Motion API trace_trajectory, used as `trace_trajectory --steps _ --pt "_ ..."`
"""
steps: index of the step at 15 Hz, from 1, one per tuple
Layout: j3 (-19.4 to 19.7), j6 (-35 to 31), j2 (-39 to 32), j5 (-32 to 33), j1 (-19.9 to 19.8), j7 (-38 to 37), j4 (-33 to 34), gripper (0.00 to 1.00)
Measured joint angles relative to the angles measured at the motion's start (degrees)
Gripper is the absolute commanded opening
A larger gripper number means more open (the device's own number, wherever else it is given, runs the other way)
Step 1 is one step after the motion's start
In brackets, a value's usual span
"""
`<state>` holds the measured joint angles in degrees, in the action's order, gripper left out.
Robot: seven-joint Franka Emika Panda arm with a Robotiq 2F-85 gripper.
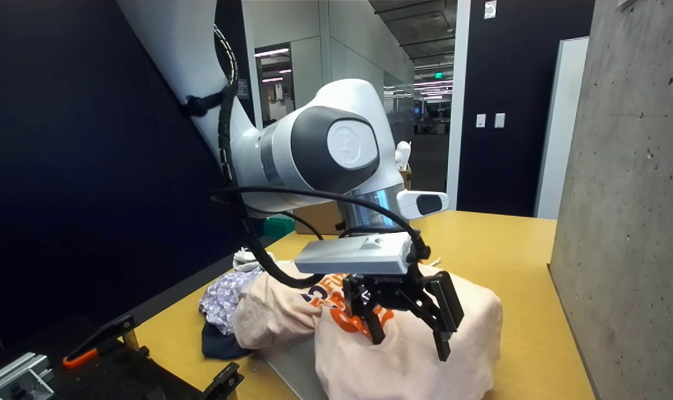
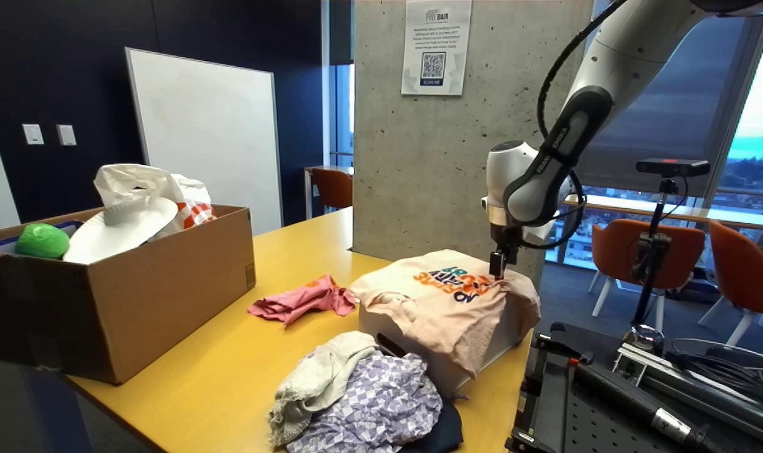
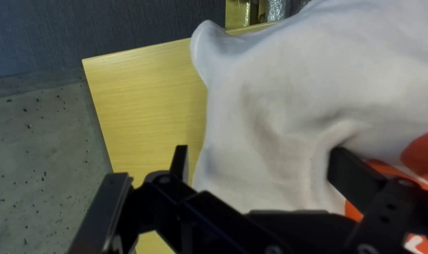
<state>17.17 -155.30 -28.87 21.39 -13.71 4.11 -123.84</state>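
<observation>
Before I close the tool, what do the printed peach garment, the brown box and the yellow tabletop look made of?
Printed peach garment: matte fabric, perhaps cotton; drapes in loose folds.
Brown box: probably matte cardboard; stiff walls, rough corner.
Yellow tabletop: likely satin wood or laminate; wrist view shows fine grain.

"BAIR" on poster [image 2: 437, 47], "EMIKA" on arm [image 2: 583, 119]

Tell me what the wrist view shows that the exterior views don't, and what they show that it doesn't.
Only the wrist view shows the table corner beside the concrete pillar.

Only the exterior views show the white arm, the purple patterned cloth, the cardboard box and, in an exterior view, the pink cloth.

All share the gripper, its fingers spread apart, the pale cloth with orange print, the yellow table and that pillar.
</observation>
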Motion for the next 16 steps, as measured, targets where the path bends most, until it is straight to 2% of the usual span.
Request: trace_trajectory --steps 8,16 --pt "0.71 0.00 0.19 0.23 -0.11 0.25 0.45 1.00" --pt "0.51 0.19 5.72 1.87 6.22 -0.78 -2.62 1.00"
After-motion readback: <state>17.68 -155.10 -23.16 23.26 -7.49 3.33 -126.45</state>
